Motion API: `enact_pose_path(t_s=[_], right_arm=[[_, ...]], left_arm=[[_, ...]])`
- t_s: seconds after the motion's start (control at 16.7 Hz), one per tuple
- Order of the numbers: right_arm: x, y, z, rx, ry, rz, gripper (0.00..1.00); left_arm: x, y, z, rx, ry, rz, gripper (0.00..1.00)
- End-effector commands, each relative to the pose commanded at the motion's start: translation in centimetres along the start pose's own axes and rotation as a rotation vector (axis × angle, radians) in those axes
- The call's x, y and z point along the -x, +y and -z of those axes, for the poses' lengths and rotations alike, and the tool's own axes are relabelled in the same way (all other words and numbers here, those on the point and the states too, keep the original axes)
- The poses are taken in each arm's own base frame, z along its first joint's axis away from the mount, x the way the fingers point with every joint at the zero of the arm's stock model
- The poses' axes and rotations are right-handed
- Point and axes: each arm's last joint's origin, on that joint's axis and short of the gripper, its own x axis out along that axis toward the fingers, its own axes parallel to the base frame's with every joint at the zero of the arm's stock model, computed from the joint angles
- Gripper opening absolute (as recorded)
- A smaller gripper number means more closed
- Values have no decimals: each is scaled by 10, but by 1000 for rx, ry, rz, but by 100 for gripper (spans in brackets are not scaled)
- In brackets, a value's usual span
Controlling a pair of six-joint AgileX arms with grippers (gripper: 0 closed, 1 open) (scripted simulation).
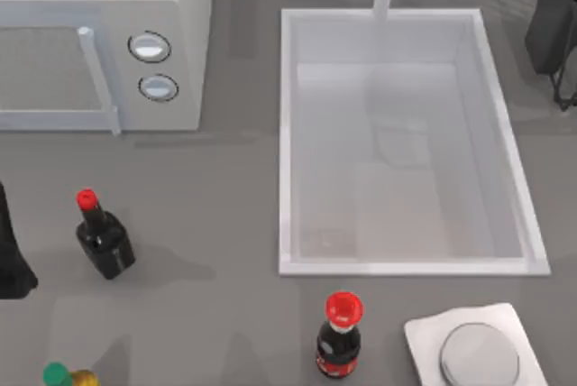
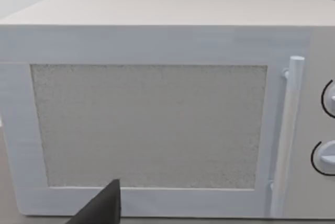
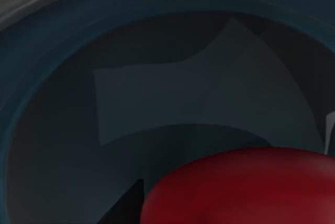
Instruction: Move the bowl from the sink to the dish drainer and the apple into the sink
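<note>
Bottles stand nearest, a red-capped cola bottle at the front edge and a dark sauce bottle off to the left. The left gripper is parked by the table's left edge, facing the microwave, and I can't tell how its jaws stand. Further in comes the sink, its white rim square to the table and its long side running front to back.

At the far right hangs the right gripper, and this is where the action is. From its wrist, the apple bulges close and glossy, with the bowl right behind it, dark teal hollow opening towards the camera. So the bowl looks to be out of the sink. Whether the apple rests in the bowl or is held over it, I can't say, and I can't tell the state of these jaws either.

I judge the apple to be light, firm and slick, best pinched across its widest girth. Round as it is, no long axis shows. The bowl looks stiff and chippable, so take it by the rim.
</note>
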Motion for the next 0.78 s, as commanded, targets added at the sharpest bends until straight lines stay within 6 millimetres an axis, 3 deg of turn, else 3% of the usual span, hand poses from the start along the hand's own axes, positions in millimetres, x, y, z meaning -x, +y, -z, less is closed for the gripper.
enact_pose_path(t_s=[0.06, 0.3, 0.78], right_arm=[[30, -1, -4, -20, -60, 46, 0], [47, -2, -9, -16, -67, 47, 0], [126, -1, -5, -20, -55, 45, 0]], left_arm=[[0, 0, 0, 0, 0, 0, 100], [0, 0, 0, 0, 0, 0, 100], [0, 0, 0, 0, 0, 0, 100]])
